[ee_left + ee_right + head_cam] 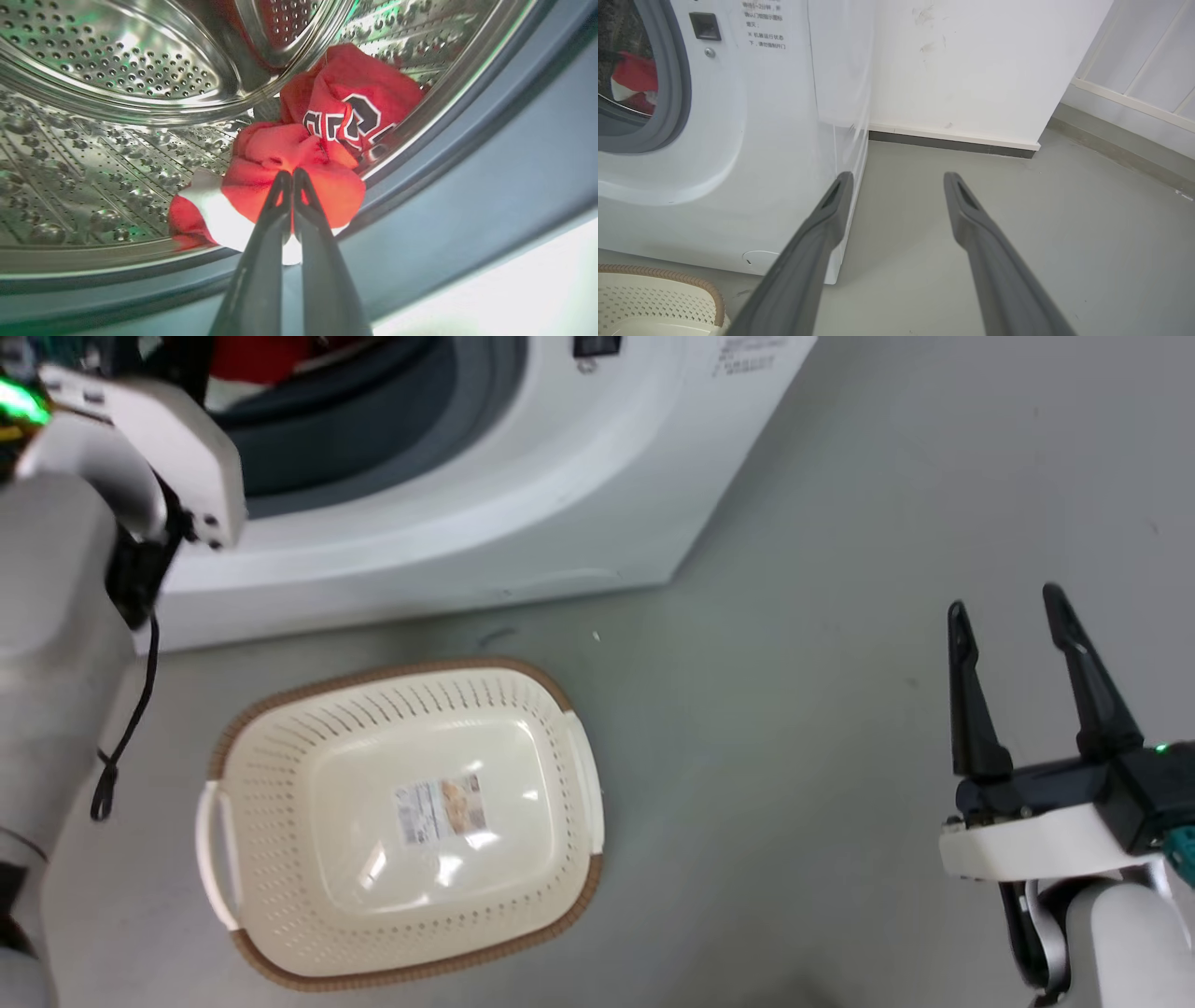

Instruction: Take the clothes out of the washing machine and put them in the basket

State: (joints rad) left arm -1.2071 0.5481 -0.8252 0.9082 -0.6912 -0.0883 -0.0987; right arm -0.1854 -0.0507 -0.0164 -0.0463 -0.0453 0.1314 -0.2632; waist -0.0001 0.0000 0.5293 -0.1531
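**Left pincer shut on red cloth in the drum, right pincer spread over the floor**

My left pincer (292, 173) is inside the washing machine (560, 476). Its two fingers are pressed together, and their tips nip a bunched fold of the clothes (275, 149). The clothes are a red heap low in the steel drum (117, 70), up against the grey door seal (467, 186). The nearer piece has a white band (210, 210). Behind it is a jersey (355, 116) with black-and-white numerals, which leans on the drum's rim. In the head view my left arm (56, 616) reaches up toward the round opening, where a bit of red shows at the top edge.

My right pincer (1004, 602) is well off to the right, above the bare grey floor (794, 756). Its fingers are spread wide apart and hold nothing. Looking along them, I see the corner of the machine just beyond the left finger, with the white wall (962, 70) behind.

The basket (401, 669) stands on the floor just in front of the machine, between my two arms. The sticker (439, 809) on its bottom is in plain sight.
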